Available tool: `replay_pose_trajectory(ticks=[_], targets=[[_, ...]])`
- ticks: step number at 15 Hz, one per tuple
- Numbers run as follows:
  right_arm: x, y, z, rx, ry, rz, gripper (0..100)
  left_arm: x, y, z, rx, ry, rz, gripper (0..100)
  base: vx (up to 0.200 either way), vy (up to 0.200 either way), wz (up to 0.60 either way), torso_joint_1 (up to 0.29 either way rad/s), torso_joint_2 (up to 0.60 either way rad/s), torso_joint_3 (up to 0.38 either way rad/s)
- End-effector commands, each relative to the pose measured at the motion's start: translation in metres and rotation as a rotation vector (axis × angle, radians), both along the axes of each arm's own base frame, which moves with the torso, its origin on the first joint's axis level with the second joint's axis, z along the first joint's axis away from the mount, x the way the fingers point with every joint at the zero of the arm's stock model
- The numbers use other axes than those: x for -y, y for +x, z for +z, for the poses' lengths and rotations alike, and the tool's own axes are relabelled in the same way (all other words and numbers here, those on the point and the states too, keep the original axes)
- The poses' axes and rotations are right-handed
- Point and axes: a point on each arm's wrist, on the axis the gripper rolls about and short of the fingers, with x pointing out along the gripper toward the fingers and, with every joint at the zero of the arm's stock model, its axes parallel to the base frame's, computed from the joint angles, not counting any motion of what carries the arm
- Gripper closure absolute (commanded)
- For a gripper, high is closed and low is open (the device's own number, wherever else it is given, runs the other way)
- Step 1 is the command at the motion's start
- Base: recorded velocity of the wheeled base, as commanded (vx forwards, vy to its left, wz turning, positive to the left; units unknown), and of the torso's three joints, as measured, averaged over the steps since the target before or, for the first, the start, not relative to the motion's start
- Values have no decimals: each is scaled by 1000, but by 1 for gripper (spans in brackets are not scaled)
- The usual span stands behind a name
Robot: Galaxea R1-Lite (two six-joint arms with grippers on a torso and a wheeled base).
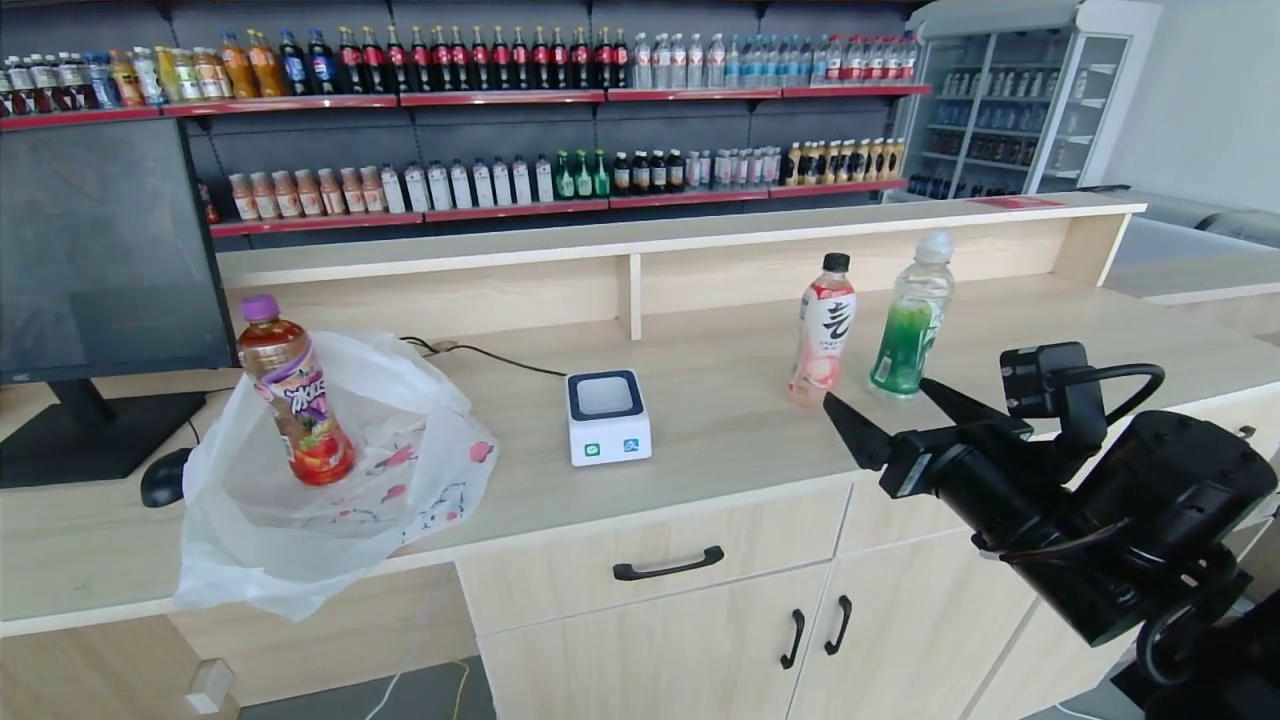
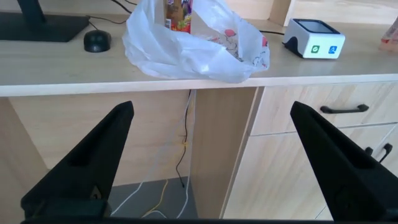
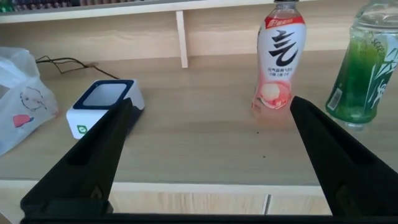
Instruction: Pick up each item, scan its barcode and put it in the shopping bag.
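Wooden surface (image 1: 720, 400): bag (image 1: 300, 520) holding a purple-capped bottle (image 1: 295, 400) at left, scanner (image 1: 608, 415) centre, pink bottle (image 1: 823, 330) and green bottle (image 1: 910, 320) right. Left gripper (image 2: 211, 107) and right gripper (image 1: 878, 392) both spread.

The desk (image 1: 720, 400) is showing pale wood-grain laminate, smooth and matt, and its drawer handles (image 1: 668, 566) are looking matt black. The shopping bag (image 1: 300, 500) is crinkling as thin, translucent white plastic film, faintly glossy. The purple-capped bottle (image 1: 295, 395), pink bottle (image 1: 823, 330) and green bottle (image 1: 910, 320) are gleaming as clear glossy plastic with printed wrap labels. The scanner (image 1: 608, 415) is showing smooth white plastic with a glossy top window. The jaws of the right gripper (image 1: 876, 392) and left gripper (image 2: 211, 107) are appearing as matt black plastic.
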Motion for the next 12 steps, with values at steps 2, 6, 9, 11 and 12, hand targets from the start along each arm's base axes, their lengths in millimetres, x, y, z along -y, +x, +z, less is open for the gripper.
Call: replay_pose_trajectory(ticks=[2, 6, 9, 11, 12], targets=[[-3, -1, -1, -4, -2, 13, 0, 0, 0, 0, 1, 0, 0, 0, 200, 0, 0, 2, 2, 2], [-3, -1, -2, -6, -3, 13, 0, 0, 0, 0, 1, 0, 0, 0, 150, -100, 0, 3, 4, 4], [-3, -1, -2, -6, -3, 13, 0, 0, 0, 0, 1, 0, 0, 0, 0, 0, 0, 0, 0, 0], [-3, -1, -2, -6, -3, 13, 0, 0, 0, 0, 1, 0, 0, 0, 0, 0, 0, 0, 0, 0], [-3, -1, -2, -6, -3, 13, 0, 0, 0, 0, 1, 0, 0, 0, 0, 0, 0, 0, 0, 0]])
